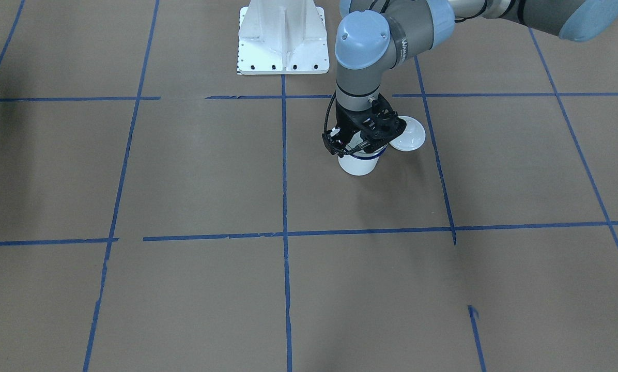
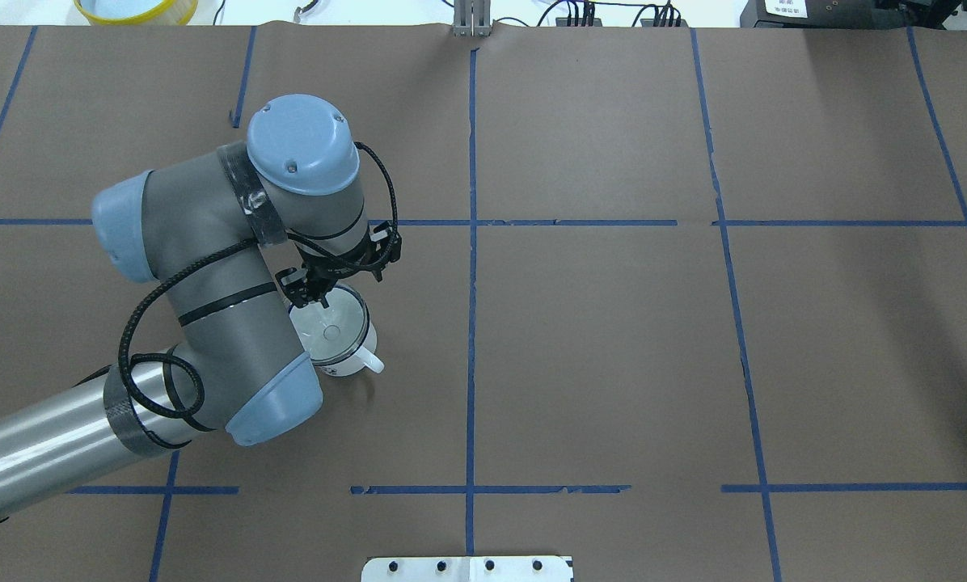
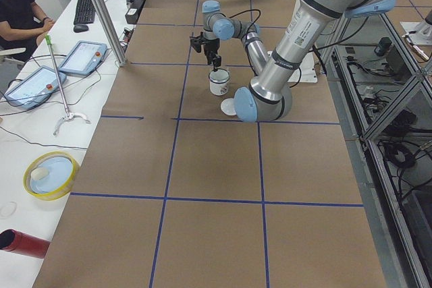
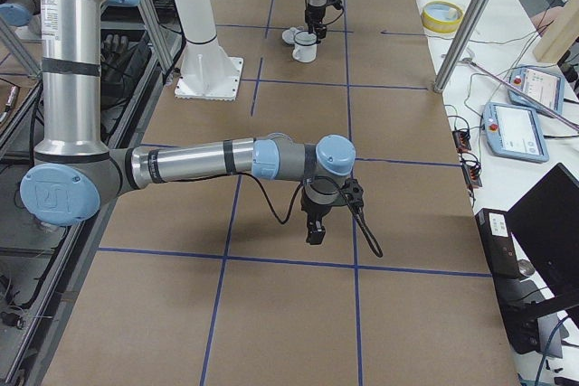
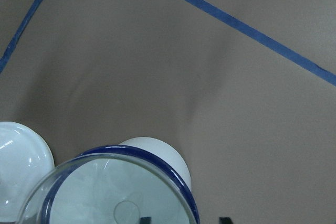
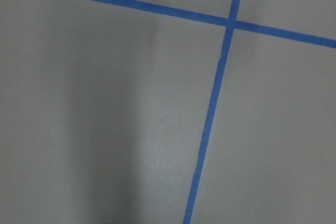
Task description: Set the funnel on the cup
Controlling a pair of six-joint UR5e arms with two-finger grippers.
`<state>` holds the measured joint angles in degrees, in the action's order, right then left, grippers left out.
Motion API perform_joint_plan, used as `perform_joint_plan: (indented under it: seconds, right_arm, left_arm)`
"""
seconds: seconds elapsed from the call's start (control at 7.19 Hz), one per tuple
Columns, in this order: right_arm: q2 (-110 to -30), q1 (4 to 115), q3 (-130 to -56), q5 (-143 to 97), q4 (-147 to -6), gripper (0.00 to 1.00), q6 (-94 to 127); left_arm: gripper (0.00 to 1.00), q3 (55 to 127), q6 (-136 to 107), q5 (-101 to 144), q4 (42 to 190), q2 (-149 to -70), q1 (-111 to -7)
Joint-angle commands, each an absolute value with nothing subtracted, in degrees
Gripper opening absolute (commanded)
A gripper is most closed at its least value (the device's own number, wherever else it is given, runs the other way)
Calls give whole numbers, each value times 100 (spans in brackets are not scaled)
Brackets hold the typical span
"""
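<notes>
Funnel (image 2: 331, 330), one, rests on one cup (image 1: 358, 165), one lid (image 1: 411, 138) beside

This is a robotics lab. Two industrial arms (image 4: 181, 162) stand by a white bolted pedestal (image 1: 283, 36) at a large surface (image 3: 216, 166) covered in brown paper and marked into a grid with blue tape (image 2: 472, 323). Beside it runs a desk with teach pendants (image 3: 81, 57), a keyboard (image 3: 84, 8) and cables (image 2: 580, 12), behind aluminium frame posts (image 3: 101, 11), where an operator (image 3: 17, 5) sits.
</notes>
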<state>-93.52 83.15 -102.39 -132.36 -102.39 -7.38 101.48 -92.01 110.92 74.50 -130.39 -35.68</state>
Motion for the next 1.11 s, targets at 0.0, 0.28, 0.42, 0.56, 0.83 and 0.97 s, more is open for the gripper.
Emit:
perform_joint_plan:
  seconds: [0.0, 0.28, 0.42, 0.56, 0.83, 0.97]
  right_arm:
    - [-9352, 8314, -10239, -13236, -10239, 100, -747]
    - [-9352, 8314, -10239, -13236, -10239, 100, -747]
    - [-9352, 8314, -10239, -13236, -10239, 100, -747]
    - [-9352, 8314, -10239, -13236, -10239, 100, -747]
    - [-9352, 8314, -10239, -13236, -10239, 100, -747]
    - [-9352, 8314, -10239, -13236, -10239, 100, -747]
  left_arm:
    - [100, 10798, -8345, 11118, 7226, -12930, -4249]
    - [100, 11607, -6750, 11188, 7154, -12265, -5006]
    - [100, 11654, -5836, 11719, 7354, -11765, -5462]
    - [100, 11663, -4748, 12212, 7809, -11038, -6058]
    - [100, 11646, -2649, 12435, 8304, -9753, -7288]
    - [100, 11602, -1219, 12941, 8314, -9016, -7939]
